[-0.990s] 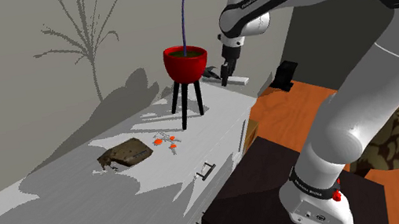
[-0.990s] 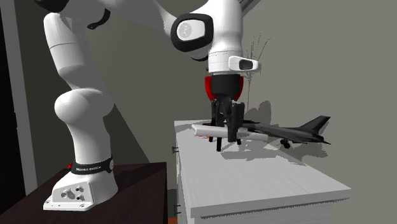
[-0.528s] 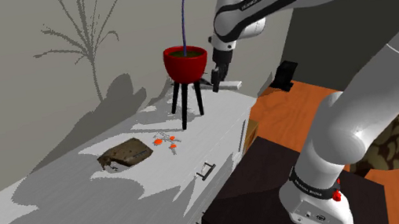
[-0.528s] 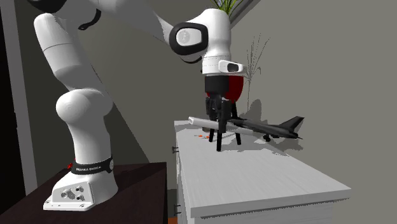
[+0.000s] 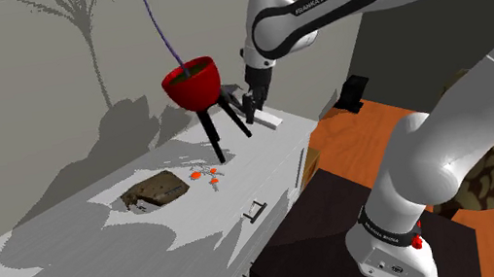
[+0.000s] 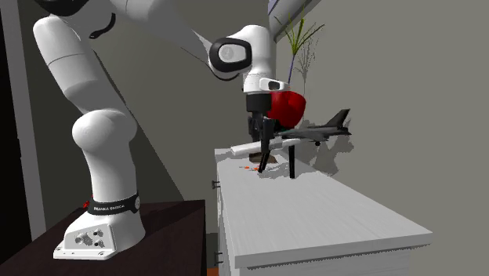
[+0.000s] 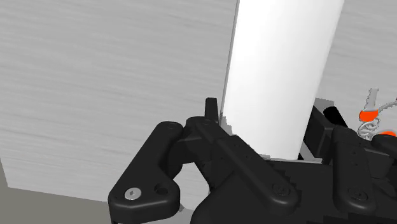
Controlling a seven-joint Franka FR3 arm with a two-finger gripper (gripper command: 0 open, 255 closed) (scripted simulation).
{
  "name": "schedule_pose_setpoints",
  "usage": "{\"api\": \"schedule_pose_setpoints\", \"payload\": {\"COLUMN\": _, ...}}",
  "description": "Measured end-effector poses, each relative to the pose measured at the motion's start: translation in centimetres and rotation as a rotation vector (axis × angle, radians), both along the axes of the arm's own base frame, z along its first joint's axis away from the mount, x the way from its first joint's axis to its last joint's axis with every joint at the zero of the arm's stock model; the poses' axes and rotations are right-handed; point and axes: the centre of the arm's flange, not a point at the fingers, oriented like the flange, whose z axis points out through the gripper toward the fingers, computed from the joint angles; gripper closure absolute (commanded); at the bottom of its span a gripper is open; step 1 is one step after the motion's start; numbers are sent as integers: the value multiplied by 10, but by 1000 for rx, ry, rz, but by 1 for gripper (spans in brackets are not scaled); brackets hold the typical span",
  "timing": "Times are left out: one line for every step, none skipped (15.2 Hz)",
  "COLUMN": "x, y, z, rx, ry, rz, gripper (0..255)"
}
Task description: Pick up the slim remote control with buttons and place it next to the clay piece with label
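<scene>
Over a white dresser (image 5: 85,262), just beside a tilted red plant pot (image 5: 190,81) and well apart from the brown clay piece (image 5: 156,190): a white remote (image 5: 269,119), aloft, pinched crosswise between the fingers of the black gripper (image 5: 250,111).

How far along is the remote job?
Done: white remote is clasped in the gripper, above the dresser. In hand: it hangs beside the tilted red plant pot. Left: carry it to the brown clay piece and set it alongside.
</scene>
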Motion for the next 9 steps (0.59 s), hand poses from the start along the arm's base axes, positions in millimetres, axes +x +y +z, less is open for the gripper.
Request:
{"api": "schedule_pose_setpoints", "payload": {"x": -2, "y": 14, "z": 4, "rx": 0, "ry": -1, "rz": 1, "gripper": 255}}
{"api": "schedule_pose_setpoints", "payload": {"x": -1, "y": 22, "z": 0, "rx": -2, "ry": 3, "rz": -2, "gripper": 255}}
{"api": "schedule_pose_setpoints", "payload": {"x": 2, "y": 40, "z": 0, "rx": -1, "ry": 6, "rz": -2, "gripper": 255}}
{"api": "schedule_pose_setpoints", "payload": {"x": -1, "y": 55, "z": -1, "rx": 0, "ry": 1, "rz": 1, "gripper": 255}}
{"api": "schedule_pose_setpoints", "payload": {"x": 0, "y": 72, "z": 1, "rx": 1, "ry": 0, "rz": 1, "gripper": 255}}
{"api": "schedule_pose_setpoints", "payload": {"x": -3, "y": 84, "z": 1, "rx": 1, "ry": 3, "rz": 3, "gripper": 255}}
{"api": "schedule_pose_setpoints", "payload": {"x": -2, "y": 99, "z": -2, "rx": 1, "ry": 6, "rz": 4, "gripper": 255}}
{"api": "schedule_pose_setpoints", "payload": {"x": -1, "y": 112, "z": -3, "rx": 0, "ry": 8, "rz": 4, "gripper": 255}}
{"api": "schedule_pose_setpoints", "payload": {"x": -3, "y": 125, "z": -5, "rx": 1, "ry": 8, "rz": 5, "gripper": 255}}
